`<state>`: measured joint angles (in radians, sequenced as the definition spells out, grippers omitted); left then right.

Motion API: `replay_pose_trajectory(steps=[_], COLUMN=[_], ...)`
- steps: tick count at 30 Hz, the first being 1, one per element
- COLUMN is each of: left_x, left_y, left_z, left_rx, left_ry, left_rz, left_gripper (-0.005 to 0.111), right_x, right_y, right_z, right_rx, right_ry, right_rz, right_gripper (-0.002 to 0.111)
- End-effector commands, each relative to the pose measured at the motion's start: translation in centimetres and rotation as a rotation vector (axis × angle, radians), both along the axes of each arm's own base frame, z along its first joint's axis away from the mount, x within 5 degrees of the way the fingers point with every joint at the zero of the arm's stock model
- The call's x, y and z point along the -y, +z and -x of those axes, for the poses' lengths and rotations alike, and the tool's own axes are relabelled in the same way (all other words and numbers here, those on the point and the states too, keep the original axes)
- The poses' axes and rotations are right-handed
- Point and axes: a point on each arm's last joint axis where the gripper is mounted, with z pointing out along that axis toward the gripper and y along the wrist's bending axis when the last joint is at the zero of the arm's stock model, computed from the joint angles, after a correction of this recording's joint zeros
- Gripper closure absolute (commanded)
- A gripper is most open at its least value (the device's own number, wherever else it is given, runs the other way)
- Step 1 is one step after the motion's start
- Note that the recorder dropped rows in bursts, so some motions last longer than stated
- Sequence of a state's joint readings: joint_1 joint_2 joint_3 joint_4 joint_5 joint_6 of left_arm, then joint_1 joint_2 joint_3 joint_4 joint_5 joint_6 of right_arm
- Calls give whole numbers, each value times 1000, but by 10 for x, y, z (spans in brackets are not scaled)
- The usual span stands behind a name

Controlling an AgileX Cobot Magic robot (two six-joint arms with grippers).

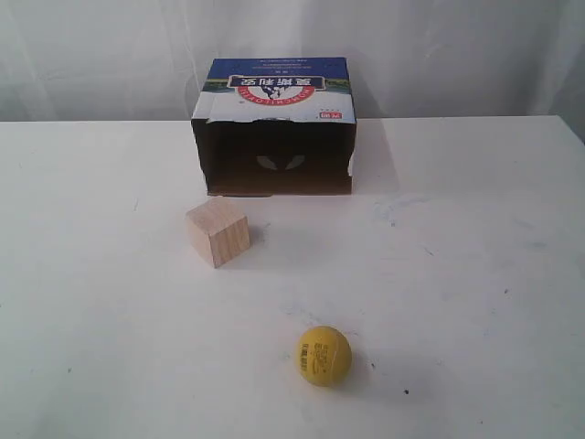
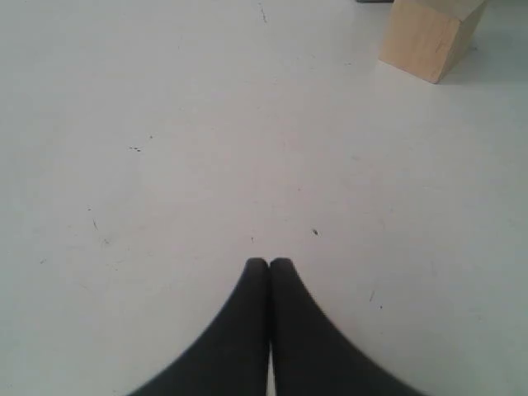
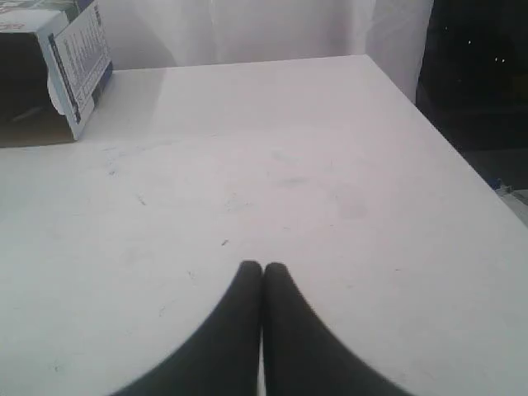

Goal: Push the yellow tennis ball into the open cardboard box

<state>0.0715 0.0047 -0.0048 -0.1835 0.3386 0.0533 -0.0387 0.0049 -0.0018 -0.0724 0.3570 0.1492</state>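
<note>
The yellow tennis ball (image 1: 324, 355) rests on the white table near the front, dark printed marks facing the camera. The open cardboard box (image 1: 276, 126) lies at the back centre, its dark opening turned toward the ball, blue-and-white printed top up. Neither arm shows in the exterior view. My left gripper (image 2: 269, 262) is shut with nothing in it, over bare table; the ball is out of its view. My right gripper (image 3: 263, 266) is also shut and empty, with a corner of the cardboard box (image 3: 62, 62) far ahead of it.
A pale wooden cube (image 1: 218, 231) sits left of the line between ball and box; the wooden cube (image 2: 429, 37) also shows far from the left fingertips. The table's right edge (image 3: 429, 124) drops off beside a dark area. A white curtain hangs behind.
</note>
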Motion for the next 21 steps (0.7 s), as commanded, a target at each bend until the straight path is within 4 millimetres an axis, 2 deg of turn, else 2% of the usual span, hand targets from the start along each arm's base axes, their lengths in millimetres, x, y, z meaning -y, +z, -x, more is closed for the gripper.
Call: replay_pose_trajectory(steps=[1, 2, 3, 4, 6, 7, 9, 11, 13, 15, 17, 18, 19, 21], left_x=[1, 1, 1, 1, 1, 1, 1, 1, 1, 1, 1, 1, 1, 1], left_y=[-4, -4, -4, -4, -4, -4, -4, -4, -4, -4, -4, -4, -4, -4], left_z=[2, 2, 2, 2, 2, 2, 2, 2, 2, 2, 2, 2, 2, 2], left_rx=[-35, -35, -35, -35, -35, -35, -35, -35, -35, -35, -35, -35, -35, -35], left_ry=[-10, -10, -10, -10, -10, -10, -10, -10, -10, -10, -10, -10, -10, -10], left_rz=[1, 1, 1, 1, 1, 1, 1, 1, 1, 1, 1, 1, 1, 1], left_gripper=[107, 107, 107, 107, 107, 107, 107, 107, 107, 107, 107, 107, 107, 107], right_x=[1, 3, 3, 1, -4, -2, 8, 17, 25, 31, 30, 26, 20, 2], right_y=[0, 1, 1, 3, 20, 32, 50, 67, 77, 87, 120, 144, 170, 217], right_z=[0, 0, 0, 0, -3, -3, 2, 11, 21, 29, 32, 31, 27, 11], right_rx=[6, -5, -7, 25, 233, 385, 624, 865, 1058, 1204, 1265, 1262, 1255, 1229], right_ry=[6, 31, 37, 33, 10, -29, -74, -74, -89, -56, 47, 97, 138, 198], right_rz=[82, 232, 259, 195, -190, -524, -823, -929, -955, -1113, -1264, -1220, -1087, -597], right_gripper=[108, 108, 108, 108, 108, 108, 108, 108, 108, 108, 108, 108, 108, 108])
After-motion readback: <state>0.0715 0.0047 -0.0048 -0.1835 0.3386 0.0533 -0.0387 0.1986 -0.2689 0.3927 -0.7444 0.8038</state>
